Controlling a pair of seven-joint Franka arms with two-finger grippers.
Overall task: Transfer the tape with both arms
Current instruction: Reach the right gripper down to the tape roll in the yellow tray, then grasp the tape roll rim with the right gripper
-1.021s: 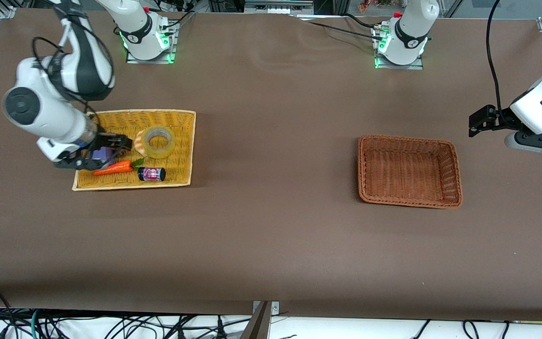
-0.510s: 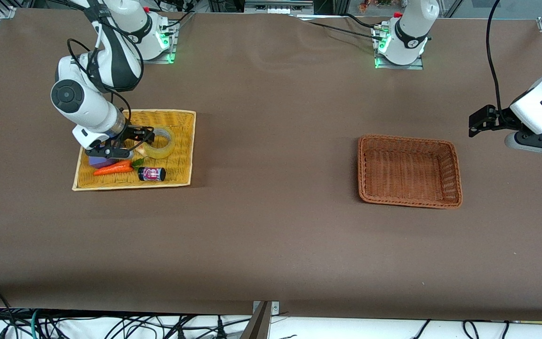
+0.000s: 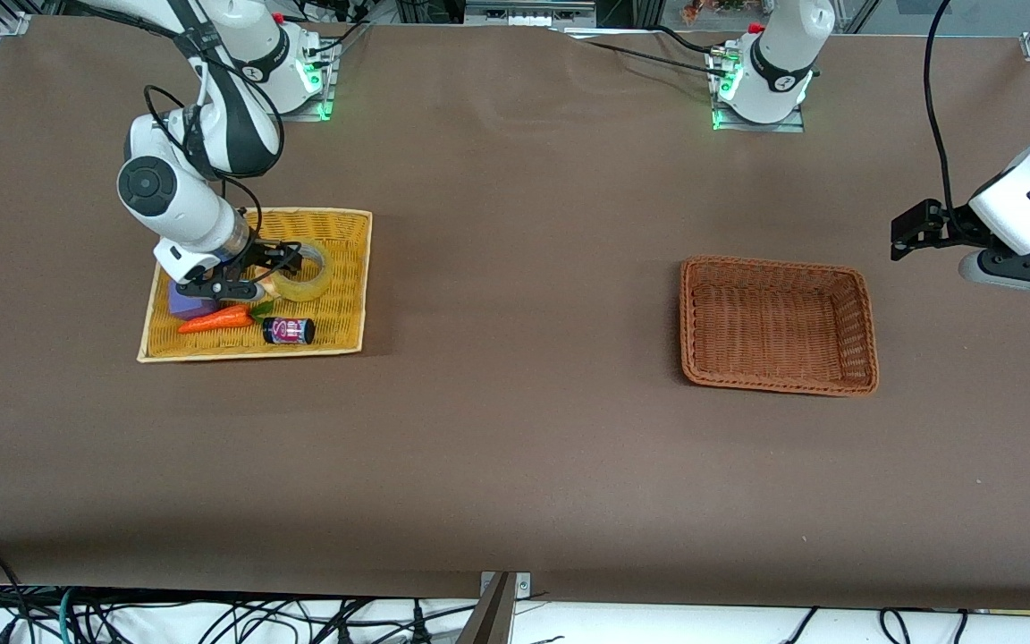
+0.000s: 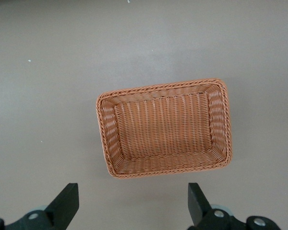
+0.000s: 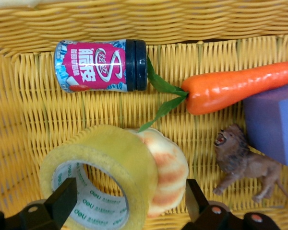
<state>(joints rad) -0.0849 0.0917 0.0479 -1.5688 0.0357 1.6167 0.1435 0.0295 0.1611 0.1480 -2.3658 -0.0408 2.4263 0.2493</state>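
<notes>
The tape [image 3: 311, 278], a yellowish translucent roll, leans on a striped croissant toy [image 5: 169, 172] in the yellow wicker tray [image 3: 367, 268] at the right arm's end of the table. My right gripper [image 3: 270, 268] is low over the tray, right at the tape. In the right wrist view the open fingers [image 5: 62, 201] of the right gripper [image 5: 129, 206] straddle the tape [image 5: 103, 177] and the croissant toy without gripping them. My left gripper [image 3: 913, 230] waits open and empty in the air at the left arm's end. It shows in its wrist view [image 4: 133, 206] above bare table beside the brown basket [image 4: 105, 139].
The tray also holds a carrot [image 3: 215, 319], a small pink-labelled bottle [image 3: 289, 331], a purple block [image 3: 184, 306] and a toy lion [image 5: 242, 160], all close to the tape. The empty brown wicker basket [image 3: 779, 383] stands toward the left arm's end.
My right arm has swung in over the tray, and its gripper has moved from the purple block to the tape. The left arm has not moved.
</notes>
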